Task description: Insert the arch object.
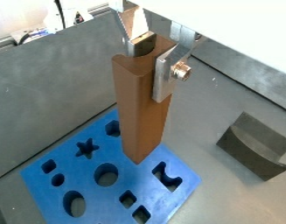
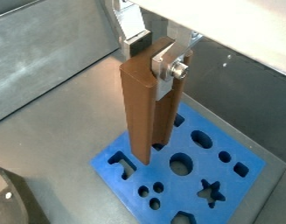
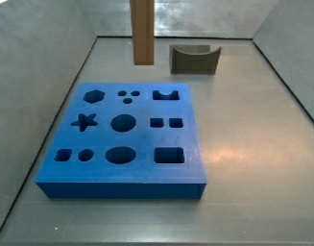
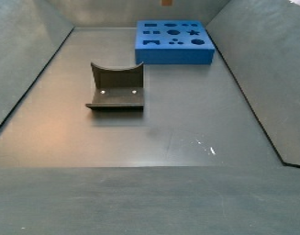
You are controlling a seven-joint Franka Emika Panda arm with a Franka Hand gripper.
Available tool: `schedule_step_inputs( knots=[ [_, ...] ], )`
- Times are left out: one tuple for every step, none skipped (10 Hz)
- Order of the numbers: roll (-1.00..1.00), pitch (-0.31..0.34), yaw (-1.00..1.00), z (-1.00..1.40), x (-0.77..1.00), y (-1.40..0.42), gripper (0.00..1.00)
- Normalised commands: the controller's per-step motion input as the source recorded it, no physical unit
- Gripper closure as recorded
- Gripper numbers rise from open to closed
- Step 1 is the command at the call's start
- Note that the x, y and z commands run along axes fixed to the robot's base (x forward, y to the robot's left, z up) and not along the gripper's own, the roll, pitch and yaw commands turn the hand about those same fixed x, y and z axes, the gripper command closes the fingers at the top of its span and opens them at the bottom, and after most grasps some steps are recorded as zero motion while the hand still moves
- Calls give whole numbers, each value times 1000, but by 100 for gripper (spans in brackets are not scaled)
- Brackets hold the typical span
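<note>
The arch object, a tall brown wooden bar (image 1: 139, 109), hangs upright from my gripper (image 1: 153, 59), which is shut on its top end. Both wrist views show this; the gripper (image 2: 152, 54) clamps the bar (image 2: 145, 109) between its silver plates. The bar's lower end hovers above the blue board (image 1: 63, 157), which has several shaped holes, among them an arch-shaped one (image 1: 169, 175). In a side view the bar (image 3: 142, 29) hangs over the far edge of the board (image 3: 121, 168), and the gripper is cut off above. Another side view shows the board (image 4: 174, 52) far off.
A squat olive-grey block with a curved notch (image 3: 194, 60) stands on the grey floor beyond the board; it also shows in the other views (image 4: 116, 87) (image 1: 256, 144). Grey walls (image 3: 44, 58) enclose the floor on all sides.
</note>
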Motion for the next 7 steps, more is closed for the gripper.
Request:
schedule_step_inputs(
  knots=[
    [0,0,-751,-429,486,211,100],
    [0,0,-751,-431,483,214,100],
    [0,0,-754,-443,471,217,100],
    [0,0,-869,-420,314,166,100],
    [0,0,-1000,-417,94,60,100],
    [0,0,-1000,-426,0,0,100],
    [0,0,-1000,-423,0,0,100]
  ],
)
